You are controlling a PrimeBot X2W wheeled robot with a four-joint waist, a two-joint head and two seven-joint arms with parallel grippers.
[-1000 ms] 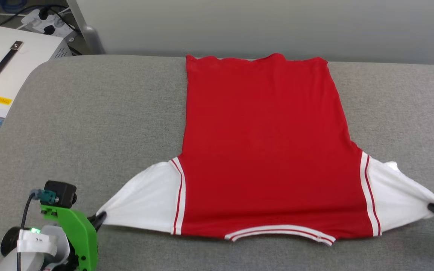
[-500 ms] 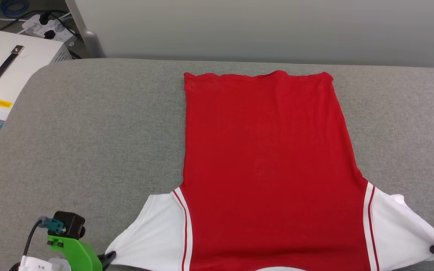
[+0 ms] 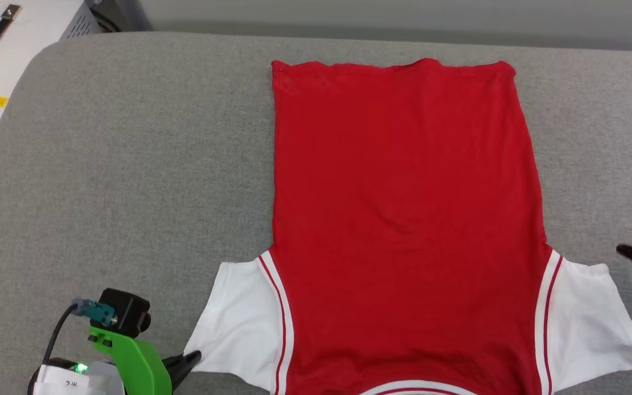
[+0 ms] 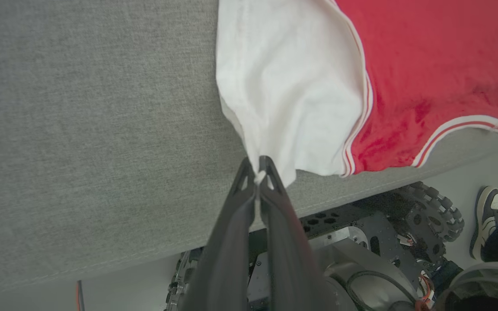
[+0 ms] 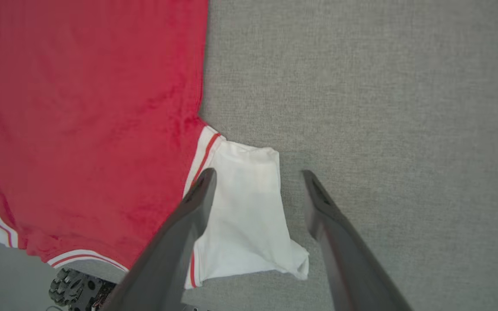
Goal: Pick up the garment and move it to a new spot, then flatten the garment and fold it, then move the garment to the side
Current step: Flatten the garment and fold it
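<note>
left wrist view: left gripper (image 4: pixel 257 166) pinches a sleeve tip of the garment (image 4: pixel 426 65). right gripper (image 5: pixel 258 174) gapes empty. limp, light cloth, likely best held at corners.

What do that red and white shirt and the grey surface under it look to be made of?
Shirt: thin, soft knit cloth, matte, likely cotton or polyester; its sleeve puckers limply. Grey surface: matte woven upholstery-like fabric, judging by its flecked weave and stitched edge.

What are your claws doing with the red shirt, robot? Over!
Left claw shut on white sleeve tip. Right claw open by other sleeve, gripping nothing. Garment spread flat on grey surface. Nothing in the way.
</note>
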